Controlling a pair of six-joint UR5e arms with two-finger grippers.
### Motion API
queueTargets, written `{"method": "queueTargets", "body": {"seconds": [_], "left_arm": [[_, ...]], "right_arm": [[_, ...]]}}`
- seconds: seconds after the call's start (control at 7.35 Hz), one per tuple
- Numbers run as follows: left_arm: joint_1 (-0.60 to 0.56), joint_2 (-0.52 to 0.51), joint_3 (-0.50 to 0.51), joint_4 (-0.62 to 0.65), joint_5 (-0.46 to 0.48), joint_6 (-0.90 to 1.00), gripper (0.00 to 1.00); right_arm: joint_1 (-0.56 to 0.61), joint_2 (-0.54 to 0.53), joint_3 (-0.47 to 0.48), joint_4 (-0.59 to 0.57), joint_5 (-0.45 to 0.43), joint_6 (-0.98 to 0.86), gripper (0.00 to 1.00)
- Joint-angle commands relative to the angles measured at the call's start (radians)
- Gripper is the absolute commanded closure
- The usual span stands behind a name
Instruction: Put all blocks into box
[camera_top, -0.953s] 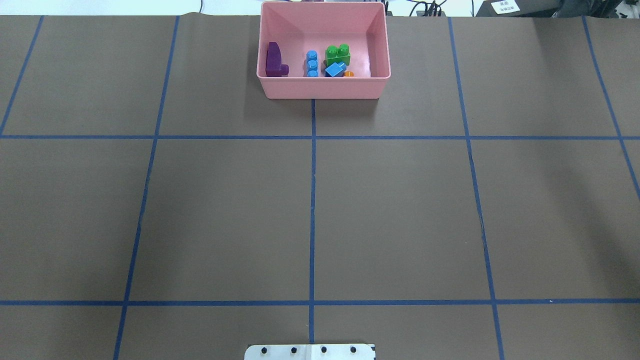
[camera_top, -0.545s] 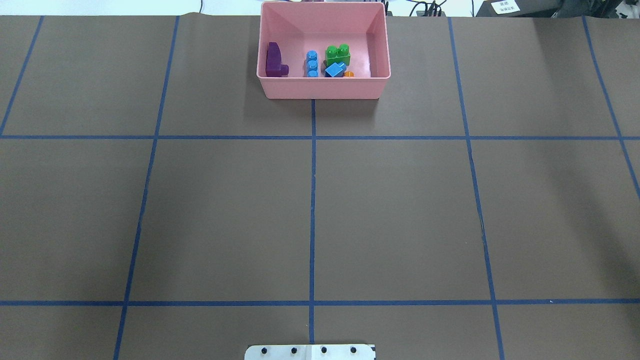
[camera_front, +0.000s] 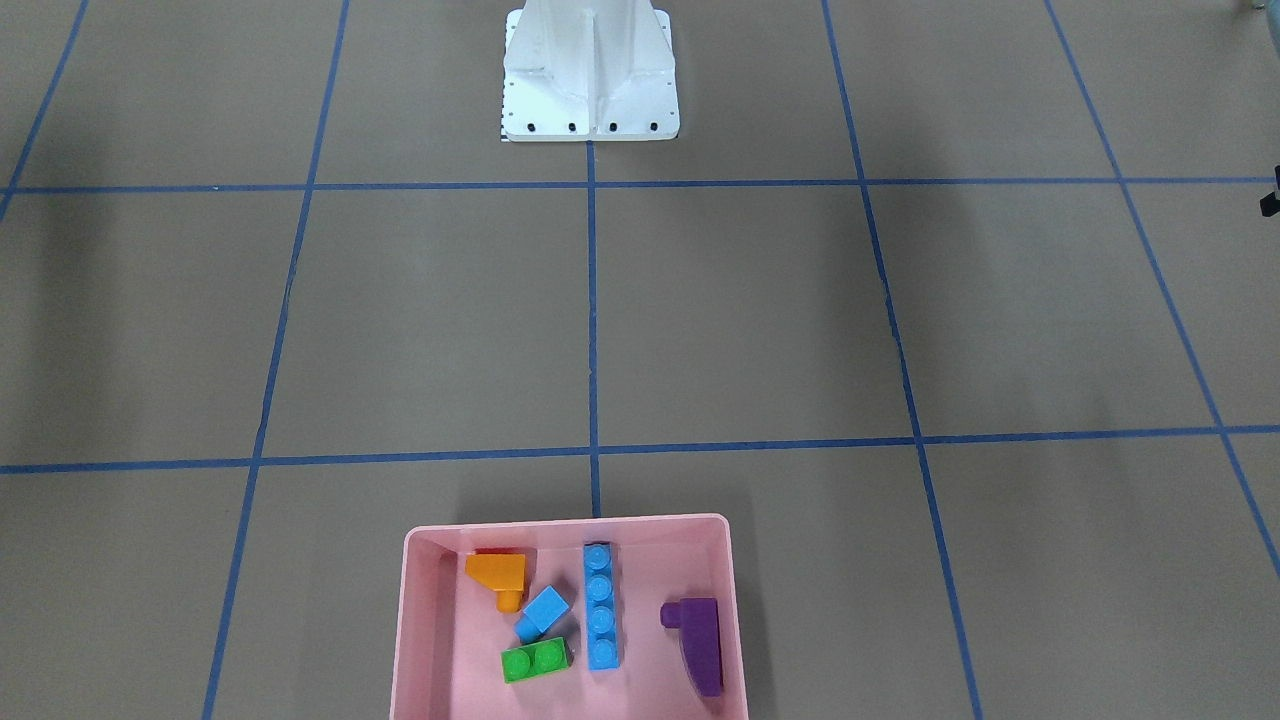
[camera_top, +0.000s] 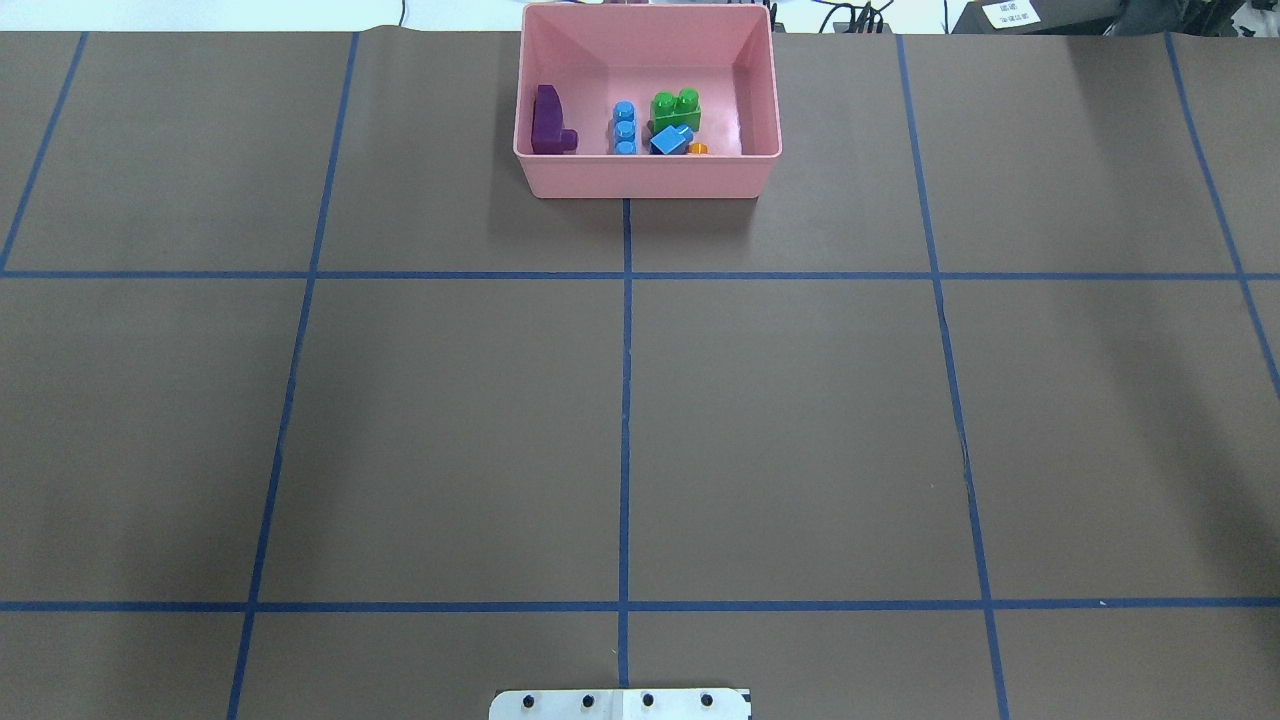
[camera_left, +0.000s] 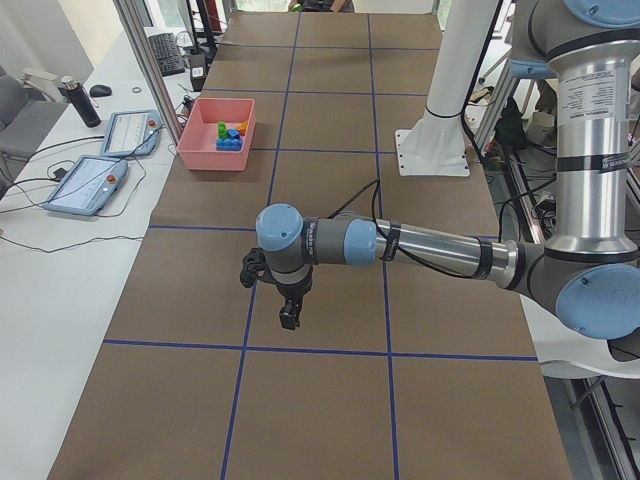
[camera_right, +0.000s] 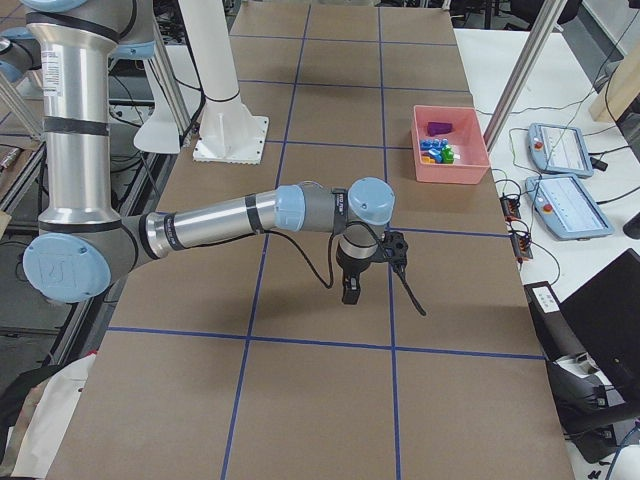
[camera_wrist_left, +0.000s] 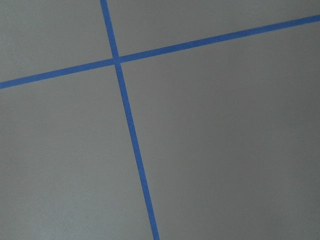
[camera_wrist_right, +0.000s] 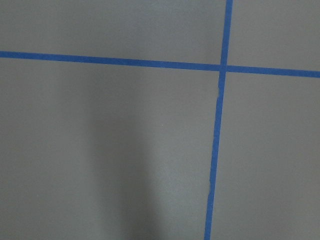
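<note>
The pale pink box (camera_top: 645, 178) stands at the table's far middle and holds all five blocks. In the front-facing view, inside the box (camera_front: 410, 620), lie the orange sloped block (camera_front: 497, 572), tiny blue block (camera_front: 545, 611), green block (camera_front: 536, 659), long blue block (camera_front: 600, 605) and purple sloped block (camera_front: 702, 640). My left gripper (camera_left: 288, 315) shows only in the exterior left view, above bare table far from the box. My right gripper (camera_right: 350, 290) shows only in the exterior right view, likewise away from the box. I cannot tell whether either is open or shut.
The white robot base (camera_front: 590, 80) stands at the table's near middle edge. Blue tape lines (camera_top: 625, 400) grid the brown table. Tablets (camera_left: 85, 183) lie on the side desk beyond the box end.
</note>
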Motion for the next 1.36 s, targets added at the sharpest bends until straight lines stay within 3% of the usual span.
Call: {"method": "queueTargets", "body": {"seconds": [0.0, 0.27, 0.82, 1.23], "left_arm": [[-0.012, -0.005, 0.024, -0.042, -0.002, -0.027, 0.00], [-0.073, -0.005, 0.026, -0.044, -0.002, -0.053, 0.00], [-0.081, 0.016, 0.024, -0.073, 0.001, -0.041, 0.00], [-0.078, 0.000, 0.020, -0.058, 0.001, -0.067, 0.00]], "right_arm": [[0.000, 0.000, -0.016, 0.001, 0.004, 0.004, 0.00], [-0.002, 0.005, -0.019, 0.003, -0.006, 0.002, 0.00], [0.015, 0.010, 0.005, 0.003, -0.006, 0.004, 0.00], [0.013, -0.009, -0.004, 0.001, -0.093, 0.002, 0.00]]}}
